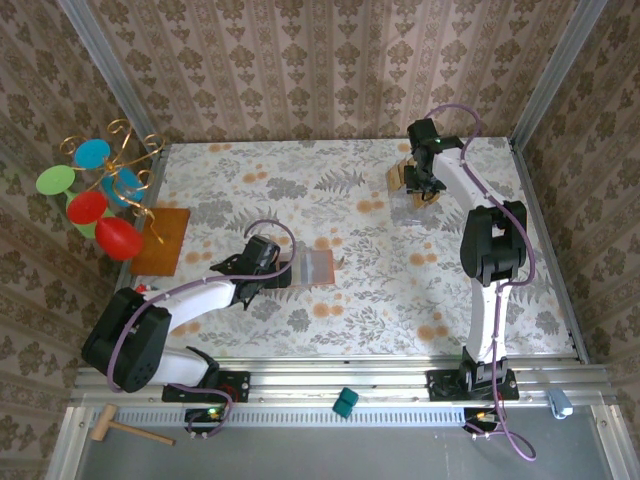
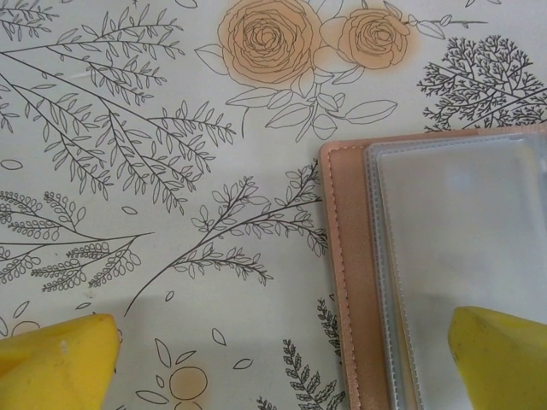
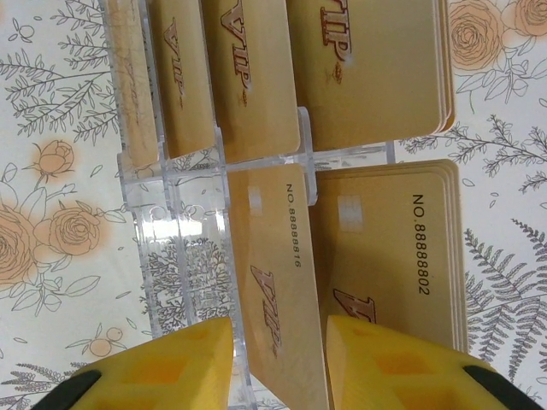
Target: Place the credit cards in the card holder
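Note:
The card holder [image 1: 315, 268] lies open on the floral tabletop, salmon-brown edge and clear pockets [image 2: 350, 282] up. My left gripper [image 1: 285, 270] hovers low over its left edge, open, one yellow finger [image 2: 60, 363] over bare table and the other over the pockets. The tan credit cards [image 1: 405, 178] stand in a clear acrylic rack [image 3: 179, 256] at the far right. My right gripper [image 1: 420, 185] [image 3: 280, 342] straddles one upright card [image 3: 278, 282], jaws narrow, with a rack wall between the left finger and the card. A stack of cards [image 3: 402, 248] stands beside it.
An orange-brown mat [image 1: 162, 240] lies at the left, with a gold wire stand of coloured discs [image 1: 100, 195] above it. A green block [image 1: 345, 403] and a wooden mallet [image 1: 125, 430] rest on the front rail. Papered walls close in the table.

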Controlling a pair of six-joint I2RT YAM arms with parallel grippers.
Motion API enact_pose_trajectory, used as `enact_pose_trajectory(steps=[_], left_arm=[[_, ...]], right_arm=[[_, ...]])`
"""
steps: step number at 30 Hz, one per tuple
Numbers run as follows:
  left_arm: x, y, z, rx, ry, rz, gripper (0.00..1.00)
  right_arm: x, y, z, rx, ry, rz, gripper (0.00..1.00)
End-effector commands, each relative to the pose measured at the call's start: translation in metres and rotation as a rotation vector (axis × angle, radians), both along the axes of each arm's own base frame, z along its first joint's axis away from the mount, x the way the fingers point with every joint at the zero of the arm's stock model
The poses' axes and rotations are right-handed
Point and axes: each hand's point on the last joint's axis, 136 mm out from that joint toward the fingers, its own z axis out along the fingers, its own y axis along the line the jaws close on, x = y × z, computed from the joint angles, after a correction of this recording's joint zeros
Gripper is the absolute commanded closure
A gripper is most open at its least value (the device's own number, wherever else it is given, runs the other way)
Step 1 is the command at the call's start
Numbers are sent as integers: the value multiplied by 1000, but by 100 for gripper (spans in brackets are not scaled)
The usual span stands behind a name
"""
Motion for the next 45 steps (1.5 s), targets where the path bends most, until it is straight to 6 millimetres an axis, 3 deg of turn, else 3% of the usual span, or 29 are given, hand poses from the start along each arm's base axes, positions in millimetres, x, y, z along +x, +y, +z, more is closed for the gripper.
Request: enact_pose_trajectory(steps=[1,9,20,45], left_arm=[[3,-1,11,9,-28,-10,0],[3,-1,10,8,-30,-8,0],[3,-1,9,6,-31,-7,0],[2,0,5,9,-24,-5,0]], right_arm=[[-5,-5,-13,-21,45,4,64],[-5,4,-13,36,36,10,69],[-5,14,1,98,-11,13,72],[9,8,-8,38,26,28,76]])
